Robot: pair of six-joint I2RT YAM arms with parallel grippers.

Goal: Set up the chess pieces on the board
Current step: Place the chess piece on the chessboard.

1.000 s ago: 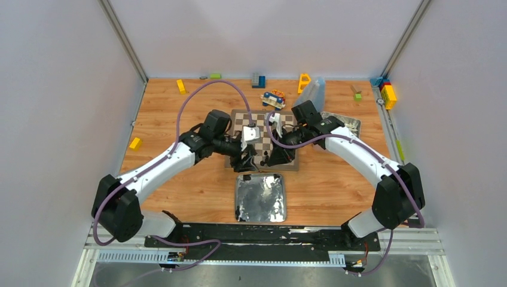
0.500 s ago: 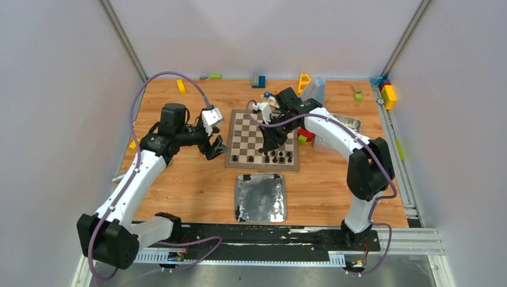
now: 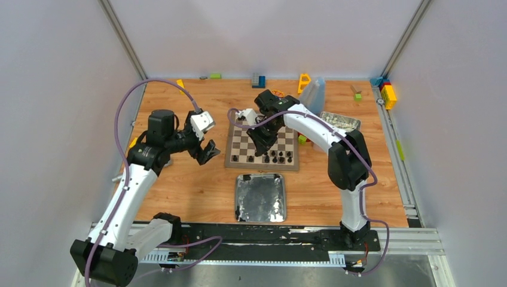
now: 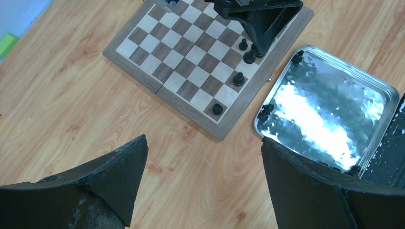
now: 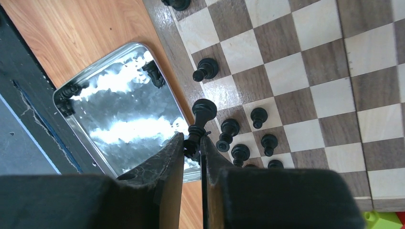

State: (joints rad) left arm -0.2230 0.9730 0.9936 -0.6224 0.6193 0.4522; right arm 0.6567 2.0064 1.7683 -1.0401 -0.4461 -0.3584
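The board (image 3: 239,133) lies mid-table, with several black chess pieces (image 3: 274,157) standing along its near rows. My right gripper (image 3: 261,141) hovers over the board and is shut on the top of a tall black chess piece (image 5: 203,113). Its jaws (image 5: 192,138) hold that piece above the board's near border (image 5: 165,36), beside several standing pieces (image 5: 258,117). My left gripper (image 3: 207,152) is open and empty over bare wood left of the board. In the left wrist view the left gripper (image 4: 203,140) looks at the board (image 4: 191,52) and its pieces (image 4: 239,78).
A silver tray (image 3: 261,197) sits near the board, with small dark bits at its rim (image 4: 263,113). A second tray (image 3: 342,121) and a clear container (image 3: 314,91) stand at the back right. Coloured blocks (image 3: 304,82) line the back edge; a yellow one (image 3: 136,143) lies far left.
My left arm has pulled back to the left, off the board, with its gripper open. My right gripper has come down over the board, holding a piece.
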